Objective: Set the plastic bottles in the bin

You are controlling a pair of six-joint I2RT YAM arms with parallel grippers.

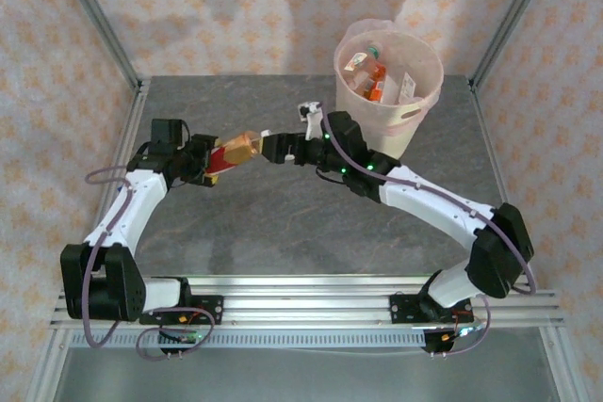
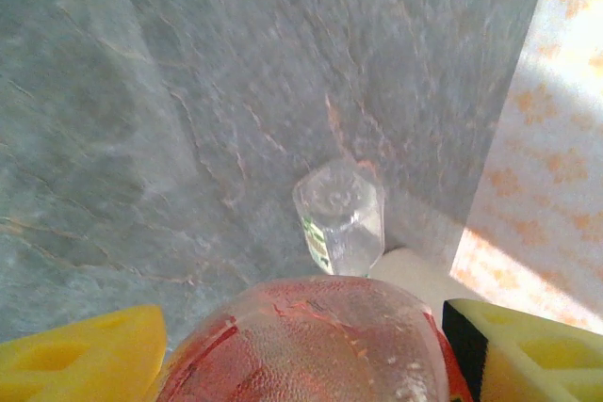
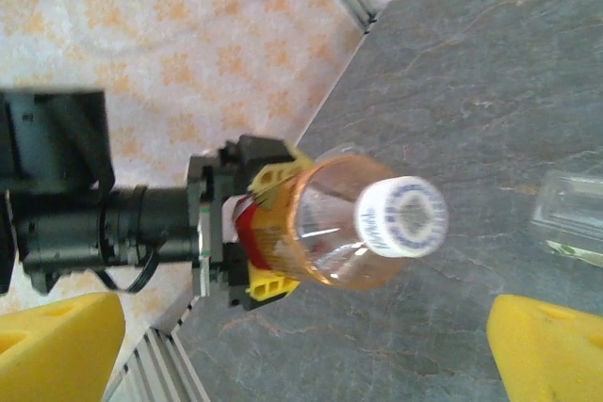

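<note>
1. Top view: the left gripper (image 1: 215,159) is clamped on the bottom end of an orange bottle (image 1: 237,150) with a red label, holding it sideways up off the table (image 1: 283,223). The cap end points straight at the right gripper (image 1: 268,146), which is spread wide with nothing in it, the cap just off its fingertips. The bin (image 1: 415,124) sits behind the right gripper's wrist, well apart from both sets of fingers, with several bottles (image 1: 369,74) inside
2. Left wrist view: the yellow fingers (image 2: 80,355) sit on either side of the orange bottle (image 2: 311,336) and squeeze it between them, so the reddish body is right up at the lens. Out past the fingertips a small clear bottle (image 2: 339,218) sits on the table, close to the patterned wall (image 2: 556,167)
3. Right wrist view: the right gripper's own yellow fingers (image 3: 57,345) stand far apart, touching nothing. The orange bottle's white cap (image 3: 400,218) faces in between them, just beyond the tips. The left gripper (image 3: 268,233) pinches the far end. The clear bottle (image 3: 570,218) lies on the table beyond the right-hand finger
</note>
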